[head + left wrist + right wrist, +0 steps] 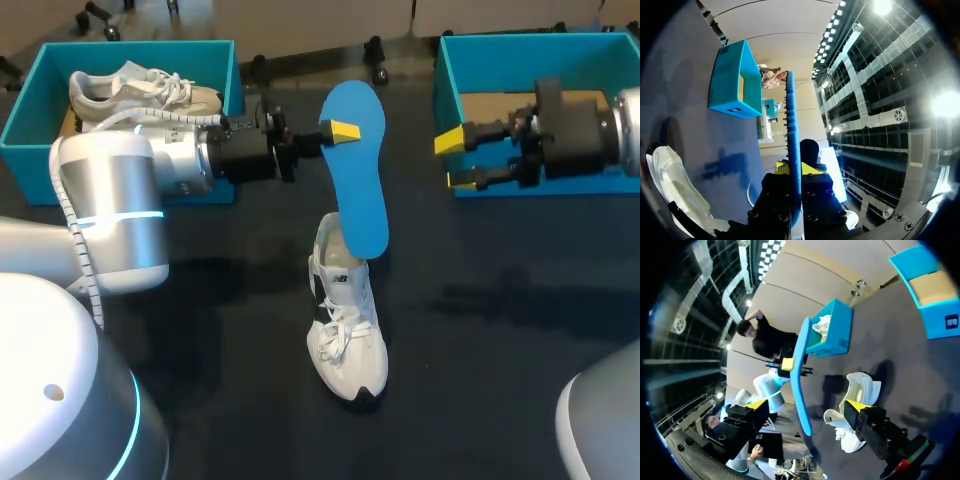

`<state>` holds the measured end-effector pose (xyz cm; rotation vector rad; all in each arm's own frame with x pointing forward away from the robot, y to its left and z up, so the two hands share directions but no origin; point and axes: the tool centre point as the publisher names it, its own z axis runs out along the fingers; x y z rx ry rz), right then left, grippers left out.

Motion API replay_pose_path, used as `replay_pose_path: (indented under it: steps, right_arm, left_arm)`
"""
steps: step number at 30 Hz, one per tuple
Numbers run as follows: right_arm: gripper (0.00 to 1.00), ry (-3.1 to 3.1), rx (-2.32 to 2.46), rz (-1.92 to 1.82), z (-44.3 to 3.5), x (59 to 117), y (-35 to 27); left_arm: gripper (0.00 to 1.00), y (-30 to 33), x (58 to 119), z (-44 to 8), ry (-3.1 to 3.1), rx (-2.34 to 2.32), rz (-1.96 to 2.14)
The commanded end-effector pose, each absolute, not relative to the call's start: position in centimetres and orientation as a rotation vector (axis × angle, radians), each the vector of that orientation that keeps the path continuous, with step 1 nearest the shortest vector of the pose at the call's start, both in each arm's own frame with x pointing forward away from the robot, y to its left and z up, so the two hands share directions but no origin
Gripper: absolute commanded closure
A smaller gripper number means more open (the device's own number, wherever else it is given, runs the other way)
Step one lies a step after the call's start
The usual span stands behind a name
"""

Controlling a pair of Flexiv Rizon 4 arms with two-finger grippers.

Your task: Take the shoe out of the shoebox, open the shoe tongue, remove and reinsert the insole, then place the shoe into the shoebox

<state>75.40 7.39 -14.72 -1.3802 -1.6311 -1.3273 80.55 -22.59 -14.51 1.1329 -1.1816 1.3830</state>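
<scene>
A white shoe stands on the dark table near the middle, toe toward me. My left gripper is shut on the far part of a blue insole, which is held roughly level with its near end by the shoe's heel opening. In the left wrist view the insole runs edge-on between the fingers, with the shoe beside it. My right gripper hangs open and empty over the right shoebox. In its own view the right gripper faces the insole and the shoe.
A teal shoebox at the back left holds a second white shoe. The right shoebox shows a bare cardboard floor. Both boxes stand along the far edge.
</scene>
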Motion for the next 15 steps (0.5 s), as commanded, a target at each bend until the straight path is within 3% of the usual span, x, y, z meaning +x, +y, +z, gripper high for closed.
replay_pose_path:
  steps: [1,15]
  right_arm:
    - [0.00,-1.573,-1.388,-1.349,-15.01,75.96,7.29]
    - [0.00,-1.573,-1.388,-1.349,-15.01,75.96,7.29]
  left_arm:
    - [1.00,-22.66,80.56,-14.59,-1.180,1.133,1.384]
    - [1.00,-22.66,80.56,-14.59,-1.180,1.133,1.384]
